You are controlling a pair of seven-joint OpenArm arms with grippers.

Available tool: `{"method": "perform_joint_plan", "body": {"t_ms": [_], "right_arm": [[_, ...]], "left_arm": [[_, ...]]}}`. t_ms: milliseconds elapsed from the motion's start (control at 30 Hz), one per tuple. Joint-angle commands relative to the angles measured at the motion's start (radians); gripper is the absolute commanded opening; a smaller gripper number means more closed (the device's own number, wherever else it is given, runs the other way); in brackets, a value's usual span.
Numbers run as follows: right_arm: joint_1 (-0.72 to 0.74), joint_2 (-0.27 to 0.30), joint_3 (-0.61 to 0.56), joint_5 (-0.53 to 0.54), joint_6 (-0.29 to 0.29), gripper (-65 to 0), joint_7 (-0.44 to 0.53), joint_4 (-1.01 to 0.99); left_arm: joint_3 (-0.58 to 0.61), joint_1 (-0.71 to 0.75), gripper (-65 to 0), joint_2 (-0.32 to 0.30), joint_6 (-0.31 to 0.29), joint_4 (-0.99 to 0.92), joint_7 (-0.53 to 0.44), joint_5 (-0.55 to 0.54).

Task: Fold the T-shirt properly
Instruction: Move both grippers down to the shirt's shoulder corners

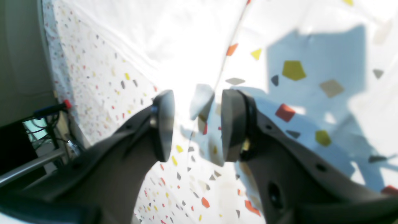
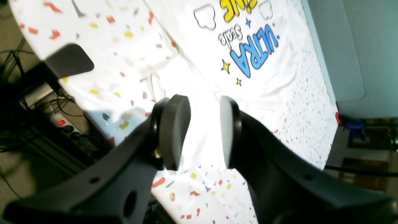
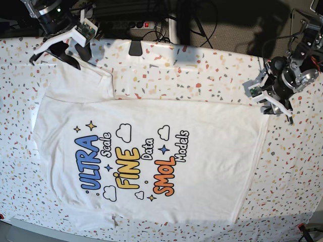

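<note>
The white T-shirt (image 3: 151,116) lies flat and print side up on the speckled table (image 3: 212,70), its collar end toward the left of the base view. My right gripper (image 3: 55,53) hovers at the back left over the upper sleeve (image 3: 83,80). In the right wrist view it (image 2: 201,132) stands open with white sleeve cloth (image 2: 199,81) below and nothing between its pads. My left gripper (image 3: 276,108) is at the right, by the hem's back corner. In the left wrist view it (image 1: 197,124) is open above the hem edge (image 1: 224,62), holding nothing.
A black clip-like piece (image 3: 135,49) sits on the table's back edge, close to the right gripper. Behind the table are a power strip (image 3: 136,23) and cables. A red clamp (image 2: 337,117) marks a table corner. The bare speckled top (image 3: 298,166) stretches right of the hem.
</note>
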Motion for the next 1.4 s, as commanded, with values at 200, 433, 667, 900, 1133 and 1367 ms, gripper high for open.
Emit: {"method": "perform_joint_plan", "body": {"t_ms": [200,433,667,900,1133,1367], "right_arm": [[-0.008,0.008,0.004,-0.003,-0.013,-44.2,0.018,0.018],[-0.008,0.008,0.004,-0.003,-0.013,-44.2,0.018,0.018],[-0.008,0.008,0.004,-0.003,-0.013,-44.2,0.018,0.018],[-0.008,0.008,0.004,-0.003,-0.013,-44.2,0.016,0.018],[-0.008,0.008,0.004,-0.004,-0.013,-44.2,0.016,0.018],[-0.008,0.008,0.004,-0.004,-0.013,-44.2,0.015,0.018]], "left_arm": [[0.002,-0.024,-40.9,0.011,0.018,-0.034,-0.028,0.004],[0.002,-0.03,-40.9,0.04,0.018,-0.045,-0.049,0.001],[0.002,-0.111,-40.9,0.093,0.018,-0.187,-0.053,0.001],[0.002,-0.159,-40.9,0.105,0.008,-0.266,-0.06,0.001],[0.002,-0.169,-44.6,0.105,-0.101,-0.297,-0.08,0.005],[0.002,-0.169,-65.0,0.105,-0.153,-0.297,-0.08,0.005]]}}
